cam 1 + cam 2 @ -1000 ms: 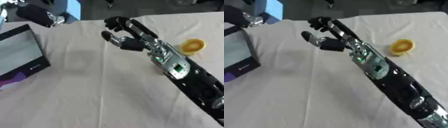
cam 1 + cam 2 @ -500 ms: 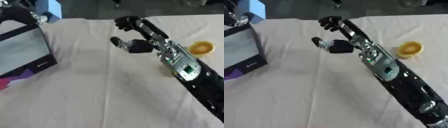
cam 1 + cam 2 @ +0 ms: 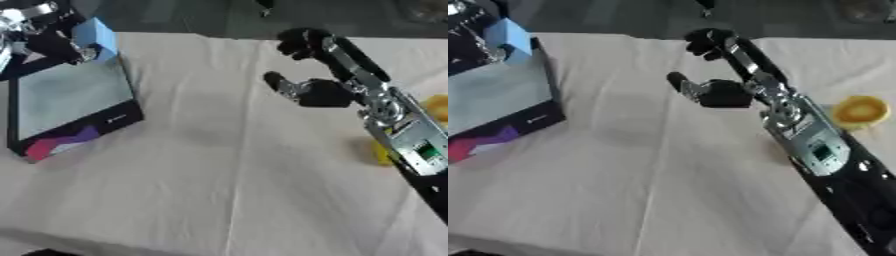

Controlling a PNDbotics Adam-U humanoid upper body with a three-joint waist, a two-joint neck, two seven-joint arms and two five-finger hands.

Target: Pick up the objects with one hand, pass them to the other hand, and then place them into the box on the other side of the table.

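My right hand (image 3: 325, 89) hovers over the far middle of the table, its arm coming in from the lower right. Its fingers (image 3: 302, 41) arch up and bend at the tips, the thumb (image 3: 282, 83) stands apart, and nothing shows between them. A round yellow object (image 3: 861, 111) lies on the cloth to the right of the forearm. The dark box (image 3: 74, 102), pale inside, sits at the far left. My left hand (image 3: 31, 27), black and silver, is blurred above the box's far edge, beside a light blue piece (image 3: 94, 36).
A white cloth (image 3: 201, 180) with a crease down its middle covers the table. The table's far edge runs just behind the right hand, with dark floor beyond. Purple and red print marks the box's near corner (image 3: 61, 142).
The camera has swung left, so box and yellow object sit further right in view. The right hand stays raised in much the same pose; the left hand remains near the box.
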